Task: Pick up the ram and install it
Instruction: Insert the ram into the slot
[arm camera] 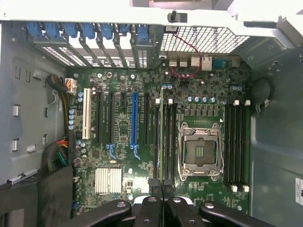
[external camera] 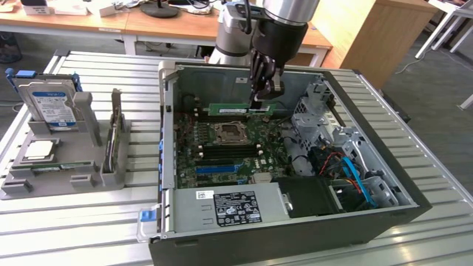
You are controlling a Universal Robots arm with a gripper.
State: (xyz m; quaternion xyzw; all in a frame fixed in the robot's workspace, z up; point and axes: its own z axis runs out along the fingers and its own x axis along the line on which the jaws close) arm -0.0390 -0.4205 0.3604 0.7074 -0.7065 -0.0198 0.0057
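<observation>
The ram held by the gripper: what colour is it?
The ram is green; the exterior view shows it best.

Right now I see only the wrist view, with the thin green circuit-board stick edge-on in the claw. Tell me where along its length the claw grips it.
Observer: The claw grips the long green circuit-board ram stick near its end toward the exterior view's right.
Operator: Describe its broad face.
Observer: It carries a pale label and faces the exterior camera.
Operator: Report what stands outside the open black computer case.
Observer: At the exterior view's left, a grey holder on the slatted metal table carries an upright hard drive with a blue-and-white label.
</observation>
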